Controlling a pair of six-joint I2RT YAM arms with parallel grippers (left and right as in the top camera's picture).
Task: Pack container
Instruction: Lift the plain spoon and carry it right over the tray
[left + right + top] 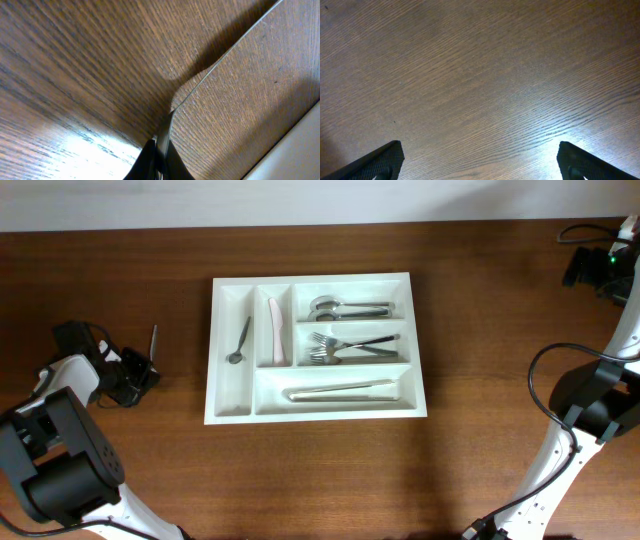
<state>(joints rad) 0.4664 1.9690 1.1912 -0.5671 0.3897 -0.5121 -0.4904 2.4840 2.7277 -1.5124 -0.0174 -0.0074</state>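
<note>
— Where is the container, and how much room is around it?
— The container (320, 414) lies flat in the middle of the table (320, 480), its long sides parallel to the far edge. Bare wood runs wide on every side, and a pale strip shows beyond the far edge.
— What is it like?
— White moulded plastic with rounded rims and five bays. A spoon (238, 345) lies in the leftmost narrow bay, with a pale pinkish piece (273, 330) in the next. Spoons (345, 308), forks (345, 343) and long pale pieces (345, 391) lie in the three long bays.
— The left fingers?
— The left fingers (145, 165) are pinched on a thin metal utensil (225, 55), seen edge-on. It is left of the container and apart from it, casting a shadow on the wood.
— The right?
— The right fingers (380, 162) are spread wide, holding nothing, over glossy brown grain.
</note>
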